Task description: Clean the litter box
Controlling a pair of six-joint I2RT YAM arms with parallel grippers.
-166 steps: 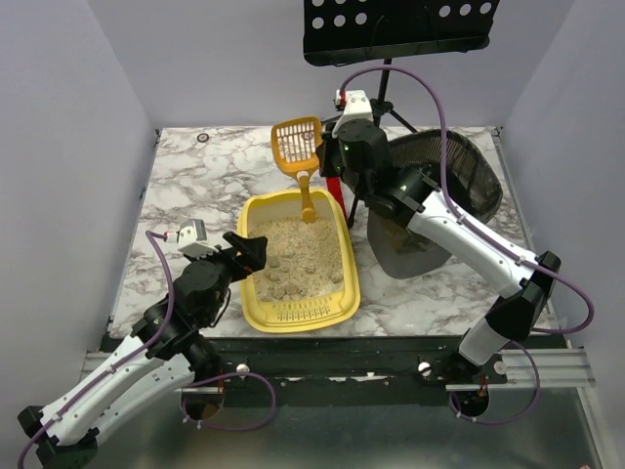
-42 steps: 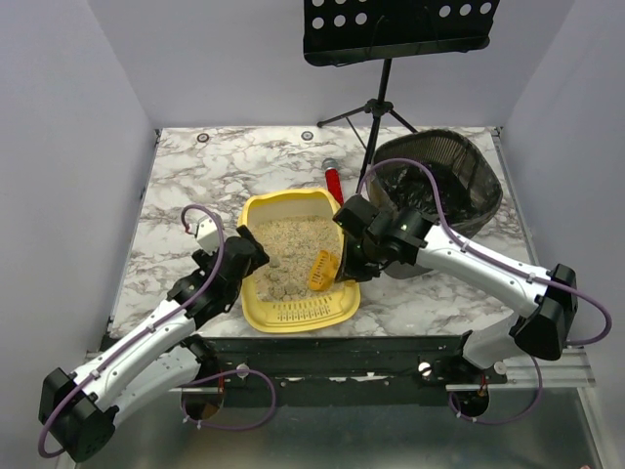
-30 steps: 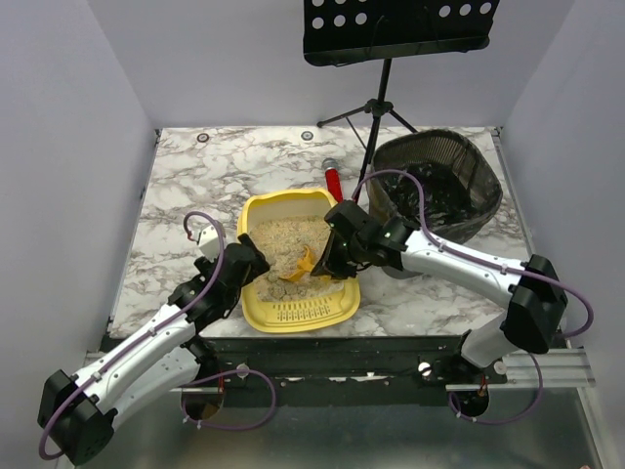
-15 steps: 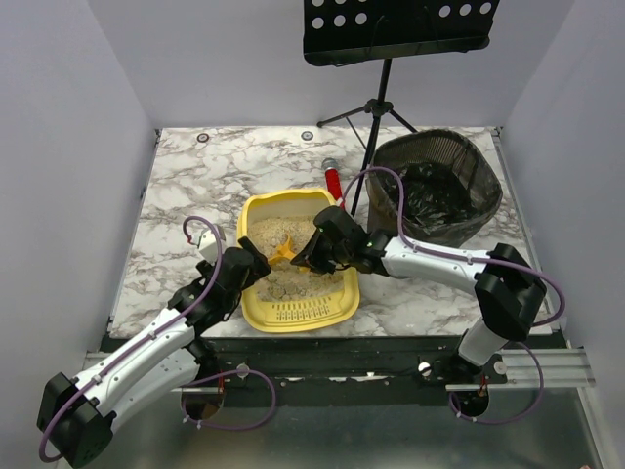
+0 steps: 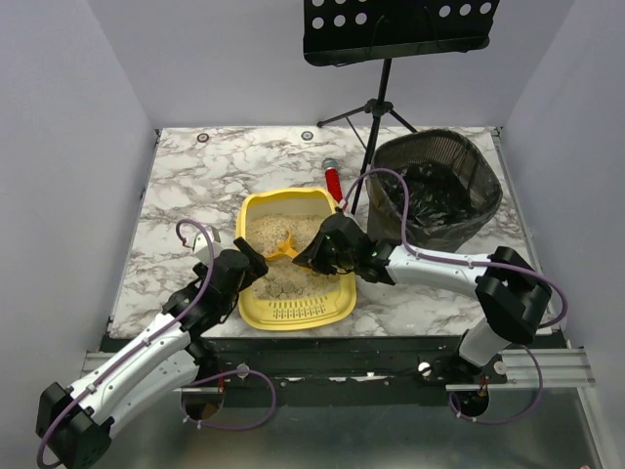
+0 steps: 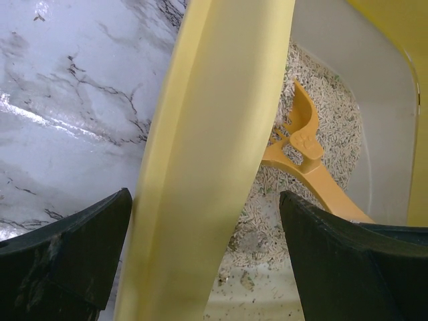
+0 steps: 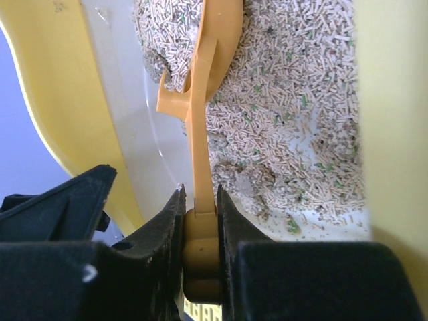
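The yellow rectangular plastic litter box (image 5: 298, 313) lay on the marbled bench (image 5: 195, 186) between the two arms. The left pincer (image 5: 252, 266) stood wide open astride its left wall (image 6: 214, 154), with one finger (image 6: 67, 247) outside over the bench and the other (image 6: 348, 261) inside. Whether either finger touched the wall could not be made out.

The right pincer (image 7: 200, 221) was closed tight on the handle of the small orange-yellow plastic scoop (image 7: 204, 100). The handle's end showed between the fingers. Ahead of this pincer, the scoop head sat partly sunk in beige pellet litter (image 7: 287, 114), so its slots could not be seen.

From above, the right pincer (image 5: 311, 256) could be seen angled down into the box, and the scoop (image 5: 283, 247) head showed beyond it. Behind this arm stood a black mesh bin (image 5: 439, 186).
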